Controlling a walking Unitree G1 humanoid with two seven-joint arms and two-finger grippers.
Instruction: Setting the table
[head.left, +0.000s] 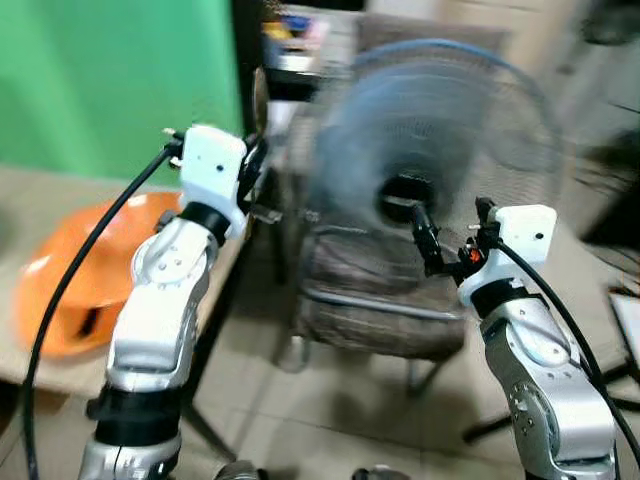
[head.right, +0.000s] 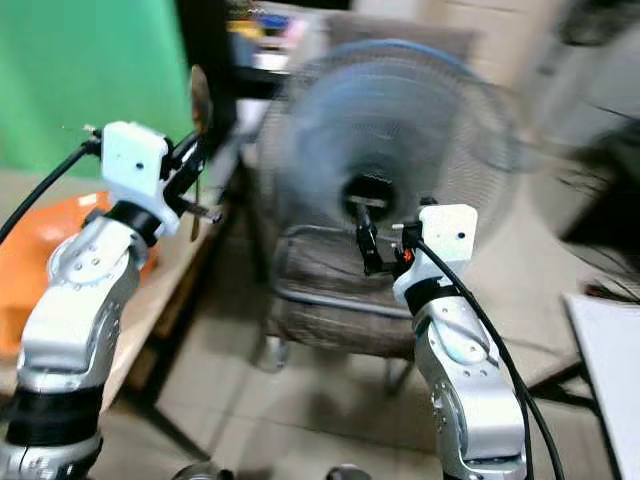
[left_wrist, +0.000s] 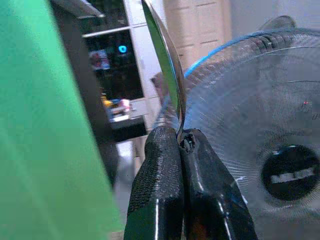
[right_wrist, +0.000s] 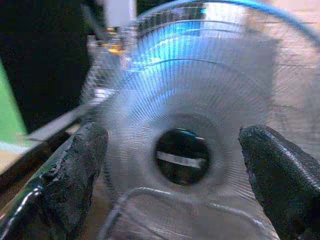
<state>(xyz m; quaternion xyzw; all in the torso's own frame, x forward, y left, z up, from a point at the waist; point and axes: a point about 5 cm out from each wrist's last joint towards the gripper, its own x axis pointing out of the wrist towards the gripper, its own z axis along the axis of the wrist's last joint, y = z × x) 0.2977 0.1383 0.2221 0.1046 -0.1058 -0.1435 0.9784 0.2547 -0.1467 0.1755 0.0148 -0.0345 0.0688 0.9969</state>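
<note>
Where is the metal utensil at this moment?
The metal utensil is clamped in the left gripper, held up on the robot's left, beside the fan.

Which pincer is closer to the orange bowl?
Left. The left pincer hangs just past the orange bowl at the table edge, gripping a spoon; the right pincer is off by the fan.
</note>
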